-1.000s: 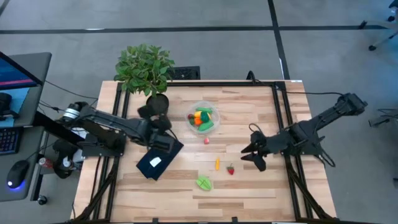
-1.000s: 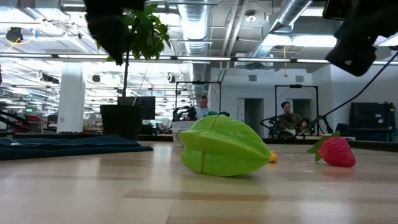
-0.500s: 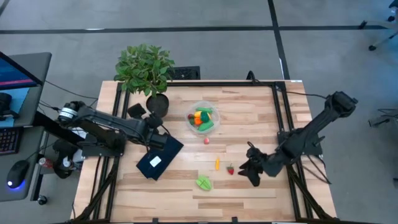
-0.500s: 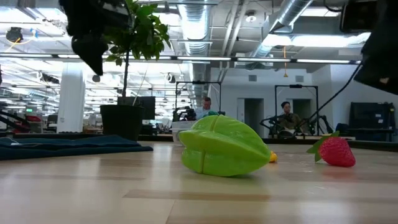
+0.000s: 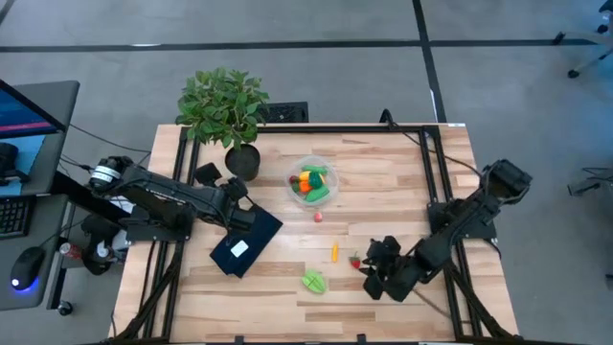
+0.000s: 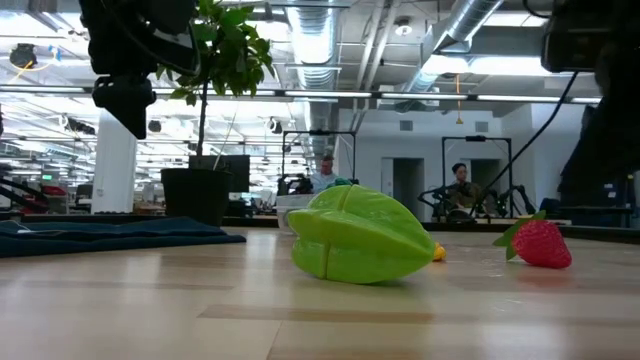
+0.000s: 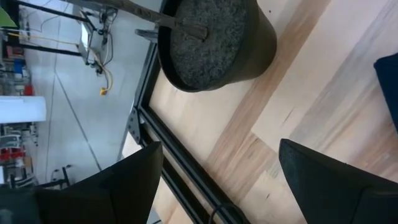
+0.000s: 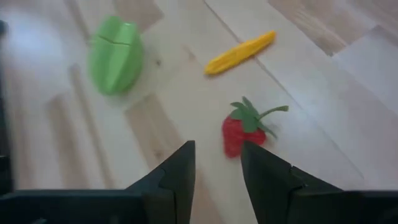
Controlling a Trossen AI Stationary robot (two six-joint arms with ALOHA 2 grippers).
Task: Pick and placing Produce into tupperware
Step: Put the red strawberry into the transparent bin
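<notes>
A red strawberry (image 8: pixel 244 135) lies on the wood near the table's front, with a yellow-orange piece (image 8: pixel 240 52) and a green oblong piece (image 8: pixel 115 56) past it. My right gripper (image 8: pixel 217 155) hovers low just short of the strawberry (image 5: pixel 355 260), tipped downward, its fingers open by a narrow gap with nothing between them. The round clear tupperware (image 5: pixel 314 182) stands mid-table holding several produce pieces. My left gripper (image 7: pixel 221 186) is wide open above the wood beside the plant's black pot (image 7: pixel 214 37), holding nothing.
A small red piece (image 5: pixel 318 217) lies loose below the tupperware. A dark flat rectangle with a white label (image 5: pixel 245 244) lies left of centre. The leafy potted plant (image 5: pixel 222 101) stands at the far left. Black frame rails (image 5: pixel 439 192) run along the table's sides.
My right gripper has swung toward the table's near edge and leftward, sinking and tipping further down until it is beside the strawberry. My left gripper has lowered and shifted a little toward the table's left, near the pot. No produce has moved.
</notes>
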